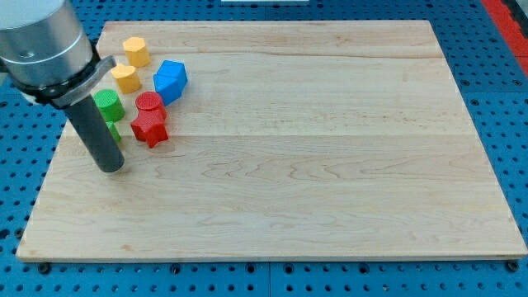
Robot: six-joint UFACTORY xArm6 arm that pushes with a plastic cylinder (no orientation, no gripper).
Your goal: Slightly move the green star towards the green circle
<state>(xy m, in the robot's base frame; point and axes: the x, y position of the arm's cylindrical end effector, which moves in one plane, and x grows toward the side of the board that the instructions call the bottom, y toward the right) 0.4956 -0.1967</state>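
The green circle (108,104) stands near the board's left edge. Just below it, the green star (114,132) is mostly hidden behind my dark rod; only a sliver shows at the rod's right side. My tip (110,167) rests on the board just below the green star, at the view's left. Whether it touches the star cannot be told.
A red cylinder (150,103) and a red star (150,128) sit right of the green blocks. A blue block (170,80) and two yellow blocks (135,51) (125,77) lie above. The wooden board (330,165) sits on a blue pegboard.
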